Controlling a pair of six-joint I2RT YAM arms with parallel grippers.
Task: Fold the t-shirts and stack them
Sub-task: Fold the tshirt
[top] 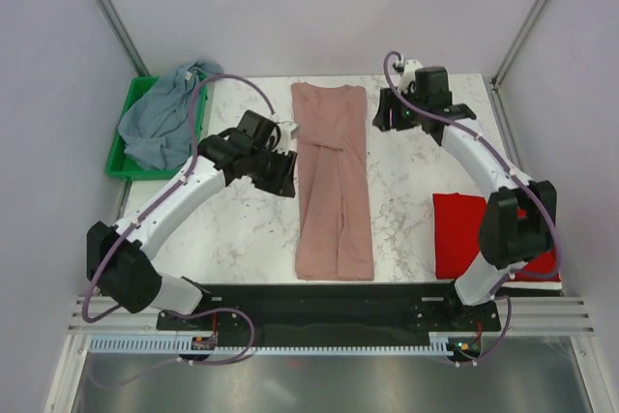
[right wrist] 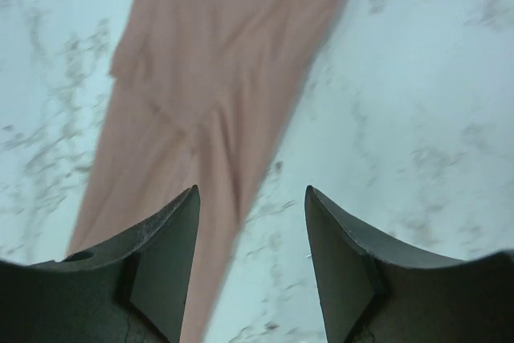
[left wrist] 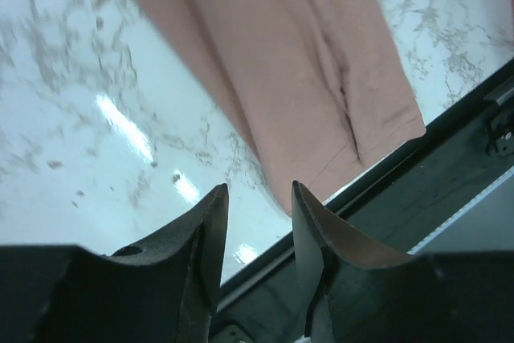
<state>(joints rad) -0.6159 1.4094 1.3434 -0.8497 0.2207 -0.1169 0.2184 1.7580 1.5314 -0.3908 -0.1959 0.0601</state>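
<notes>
Far out on the left hand's outer side sits the green bin, off the counter's far-left corner. The grey-blue tee is slumped in it, cloth spilling over the rim. It is well apart from the fingers.

The left hand is next, fingers parted with nothing between them, only a slim gap showing the counter's near edge beyond. It sits just beside the dusty-pink tee and is not gripping it. The left arm's cable arcs over the marble above the hand.

The pink tee is right there on that hand's inner side, folded into a long narrow strip down the middle of the counter. Its hem corner lies ahead of the left fingertips, close to the black rail at the counter's front edge.

Across the strip is the right hand, jaws apart and empty, with bare marble between them. The pink cloth runs ahead of it and under its left finger's side, at the strip's far end.

Well back from that hand, toward its own base, the red tee lies flat at the near-right edge. The right arm's black elbow stands over it and hides part of the cloth.
</notes>
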